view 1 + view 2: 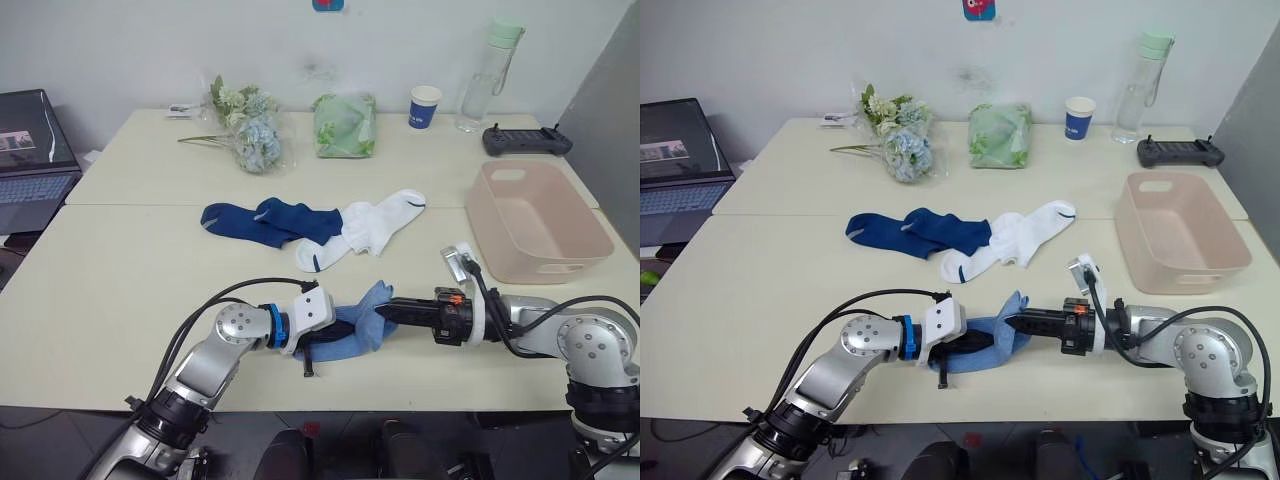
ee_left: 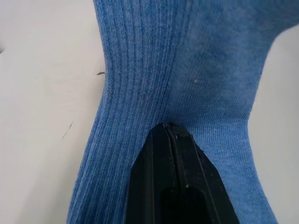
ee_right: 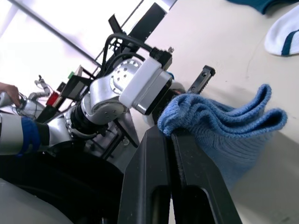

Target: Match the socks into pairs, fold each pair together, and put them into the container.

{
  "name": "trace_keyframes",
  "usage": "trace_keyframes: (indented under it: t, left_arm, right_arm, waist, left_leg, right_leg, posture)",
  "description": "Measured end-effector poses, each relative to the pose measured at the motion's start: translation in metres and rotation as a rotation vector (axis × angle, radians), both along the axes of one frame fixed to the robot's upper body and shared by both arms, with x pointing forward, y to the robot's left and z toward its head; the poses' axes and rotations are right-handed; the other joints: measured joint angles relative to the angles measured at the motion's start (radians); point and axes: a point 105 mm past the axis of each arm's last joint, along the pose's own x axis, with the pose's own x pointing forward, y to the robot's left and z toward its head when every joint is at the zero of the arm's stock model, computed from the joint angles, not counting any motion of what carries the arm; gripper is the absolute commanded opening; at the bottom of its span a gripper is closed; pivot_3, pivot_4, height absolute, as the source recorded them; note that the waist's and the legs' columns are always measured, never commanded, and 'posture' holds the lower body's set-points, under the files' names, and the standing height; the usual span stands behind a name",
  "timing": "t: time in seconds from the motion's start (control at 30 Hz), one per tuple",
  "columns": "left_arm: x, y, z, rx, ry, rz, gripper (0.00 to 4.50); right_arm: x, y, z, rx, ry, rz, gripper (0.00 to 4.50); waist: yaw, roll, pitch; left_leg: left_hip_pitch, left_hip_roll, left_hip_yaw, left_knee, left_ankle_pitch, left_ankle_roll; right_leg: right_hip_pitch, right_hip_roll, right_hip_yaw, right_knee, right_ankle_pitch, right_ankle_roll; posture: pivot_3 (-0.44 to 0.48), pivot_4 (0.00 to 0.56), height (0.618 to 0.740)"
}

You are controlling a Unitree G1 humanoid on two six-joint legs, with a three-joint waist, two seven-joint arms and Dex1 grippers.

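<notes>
A: Where are the light blue socks (image 1: 360, 325)?

B: Bunched near the front edge of the table (image 1: 120, 290), about midway along it, held between the two arms. The left gripper (image 1: 322, 340) comes at them from the left side, and the left wrist view shows its jaws pressed together on the ribbed fabric. The right gripper (image 1: 385, 311) reaches in from the right side; in the right wrist view its jaws are closed tight on a folded edge of the same bundle, which lifts slightly off the table.

A: And the other socks?

B: The two navy socks (image 1: 262, 221) lie overlapping nearer the middle of the table, with the two white socks (image 1: 368, 228) just beside them toward the right, touching the navy pair. Both pairs lie flat and loose.

A: The container?

B: The pink container (image 1: 535, 222) stands at the right edge of the table, well apart from the socks, and I see nothing inside it.

A: Anything else up there?

B: Along the far edge: a bunch of flowers (image 1: 245, 125), a green bag (image 1: 345, 125), a blue-and-white paper cup (image 1: 424, 106), a clear bottle (image 1: 490, 73) and a black controller (image 1: 525, 140). A laptop (image 1: 32, 155) stands beyond the left edge.
</notes>
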Motion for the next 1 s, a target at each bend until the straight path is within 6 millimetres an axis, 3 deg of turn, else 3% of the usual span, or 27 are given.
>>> trace_keyframes:
  t: [0.13, 0.23, 0.4, 0.6, 0.7, 0.97, 1.0]
  left_arm:
    - [-0.009, 0.015, 0.003, -0.019, 0.085, 0.058, 0.0]
    - [-0.018, 0.041, 0.01, 0.012, 0.154, 0.112, 0.0]
    - [-0.013, 0.082, 0.054, 0.013, 0.125, 0.234, 0.0]
    - [-0.01, 0.104, 0.064, 0.021, 0.106, 0.307, 0.0]
    - [-0.01, 0.104, 0.062, 0.021, 0.111, 0.311, 0.0]
    - [-0.012, 0.102, 0.063, 0.003, 0.115, 0.307, 0.0]
    - [-0.011, 0.102, 0.064, 0.004, 0.112, 0.304, 0.0]
  right_arm:
    - [0.003, 0.01, -0.006, -0.003, -0.01, 0.033, 0.02]
    - [0.007, 0.022, -0.005, 0.009, -0.03, 0.066, 0.02]
    - [0.006, 0.055, -0.006, 0.026, -0.044, 0.174, 0.02]
    - [0.011, 0.089, -0.024, -0.044, -0.061, 0.262, 0.02]
    - [0.016, 0.094, -0.03, -0.07, -0.064, 0.265, 0.73]
    - [0.014, 0.086, -0.013, -0.039, -0.06, 0.296, 3.51]
    - [0.013, 0.084, -0.009, -0.029, -0.059, 0.299, 3.51]
  waist:
    - [-0.008, 0.0, 0.0]
    - [-0.009, 0.0, 0.001]
    - [-0.004, 0.0, 0.001]
    - [-0.002, 0.001, 0.001]
    - [-0.002, 0.001, 0.001]
    - [-0.002, 0.001, 0.001]
    - [-0.002, 0.001, 0.001]
  left_leg:
    - [0.0, 0.002, 0.0, 0.0, 0.0, 0.0]
    - [0.0, 0.003, -0.001, -0.001, 0.0, 0.0]
    - [-0.001, 0.002, -0.002, -0.001, 0.0, 0.0]
    - [-0.001, 0.0, -0.001, -0.001, 0.0, 0.0]
    - [-0.001, 0.0, -0.001, -0.001, 0.0, 0.0]
    - [-0.001, 0.001, -0.001, -0.001, 0.0, 0.0]
    - [-0.001, 0.001, -0.002, -0.001, 0.0, 0.0]
  right_leg:
    - [-0.001, 0.001, 0.0, 0.001, 0.0, 0.0]
    - [-0.002, 0.002, 0.0, 0.002, 0.0, 0.0]
    - [-0.002, 0.001, -0.001, 0.001, 0.0, 0.0]
    - [-0.002, 0.0, 0.0, 0.0, 0.0, 0.0]
    - [-0.003, 0.0, -0.001, 0.0, 0.0, 0.0]
    - [-0.003, -0.001, 0.0, 0.0, 0.0, 0.0]
    - [-0.003, -0.001, -0.001, 0.0, 0.0, 0.0]
  posture:
    - [0.0, 0.15, 0.74]
    - [0.0, 0.15, 0.74]
    - [0.0, 0.15, 0.74]
    - [0.0, 0.15, 0.74]
    - [0.0, 0.15, 0.74]
    - [0.0, 0.15, 0.74]
    - [0.0, 0.15, 0.74]
